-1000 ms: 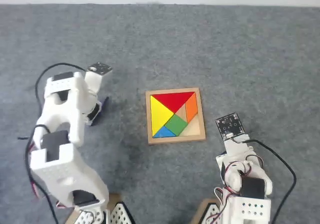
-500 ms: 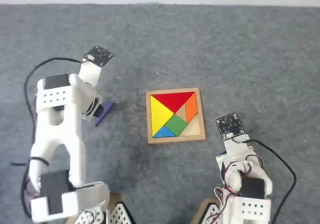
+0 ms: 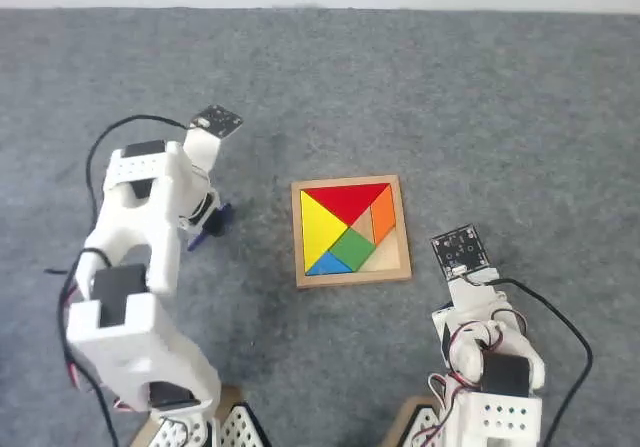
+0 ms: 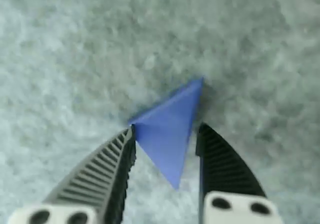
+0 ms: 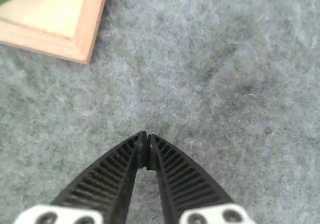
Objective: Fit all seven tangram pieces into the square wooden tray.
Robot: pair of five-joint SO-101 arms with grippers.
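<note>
Grey carpet (image 3: 480, 107) underneath. Left gripper (image 4: 166, 130) is open around the blue triangle (image 4: 170, 116) well left of the tray (image 3: 350, 280); right gripper (image 5: 146, 151) is closed. Best bet: keep it level and rotate it to match the bare near-right gap (image 3: 388, 257).

White arms (image 3: 130, 237), blk ribbed jaws, cables.
</note>
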